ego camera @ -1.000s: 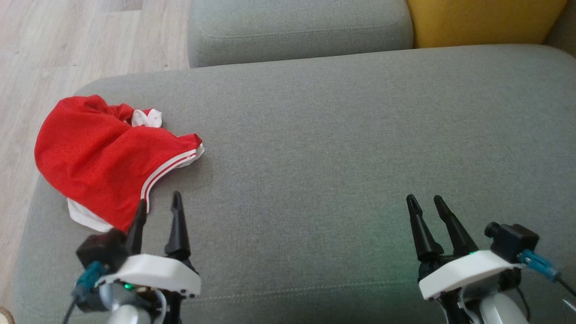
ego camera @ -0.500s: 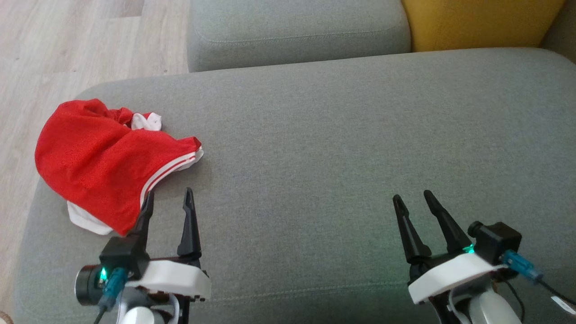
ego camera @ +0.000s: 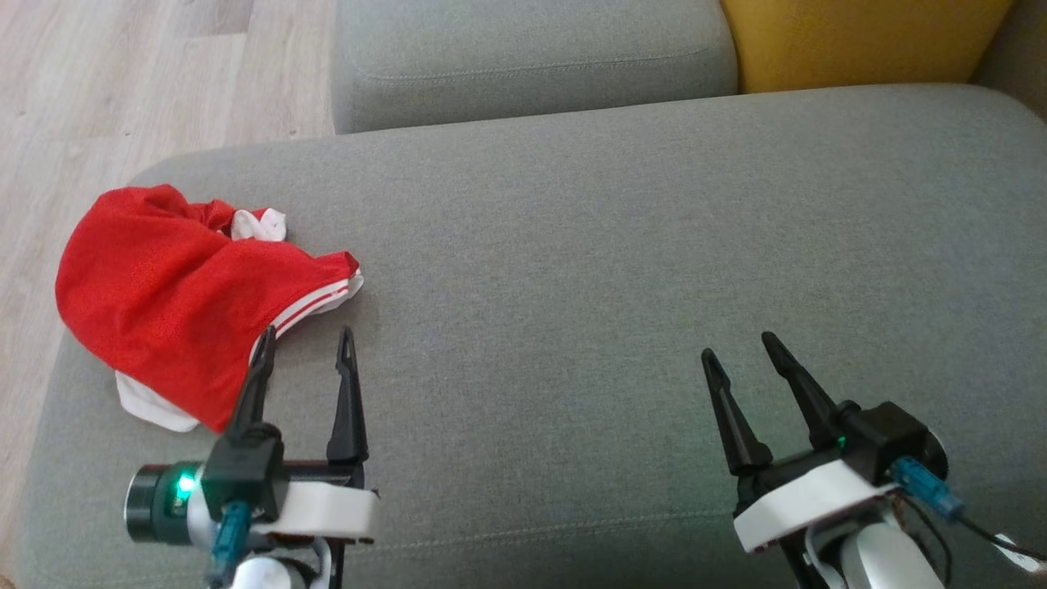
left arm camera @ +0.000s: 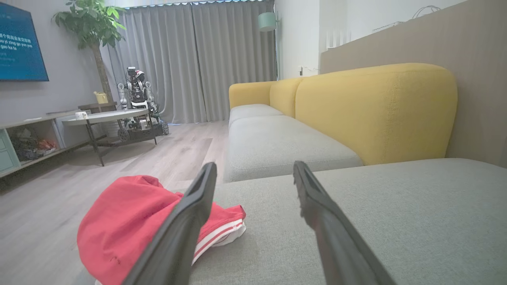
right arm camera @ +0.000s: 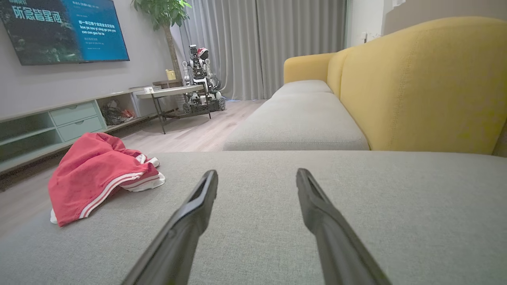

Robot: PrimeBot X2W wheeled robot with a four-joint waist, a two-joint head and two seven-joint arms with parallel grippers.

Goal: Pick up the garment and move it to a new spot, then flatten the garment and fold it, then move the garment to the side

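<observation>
1. The garment (ego camera: 164, 303), red with white stripes along one hem, lies crumpled on the left end of the grey seat (ego camera: 572, 286), close to its left edge.
2. A bit of white fabric shows at the garment's far side and another at its near corner.
3. The left gripper (ego camera: 307, 335) hovers low over the seat at the garment's near right edge, its jaws spread wide and nothing between them.
4. In the head view its left finger (ego camera: 258, 384) overlaps the striped hem. In the left wrist view that finger crosses in front of the red cloth. Whether it touches the fabric I cannot tell, as the contact is hidden.
5. Its right finger (ego camera: 348, 393) stands over bare seat, clear of the garment.
6. The right gripper (ego camera: 738, 345) sits well apart from the garment, over the right half of the seat, jaws likewise fully apart and holding nothing.
7. Both grippers point away from the robot, towards the back of the seat.
8. Beyond the seat lies a second grey cushion (ego camera: 532, 57), with a yellow backrest (ego camera: 859, 41) to its right.
9. Pale wood floor (ego camera: 123, 82) runs along the left of the seat.
10. In the right wrist view, across the room, stand a TV (right arm camera: 63, 29), a round table (right arm camera: 166, 93) and another robot (right arm camera: 200, 79) before grey curtains (right arm camera: 237, 39).
</observation>
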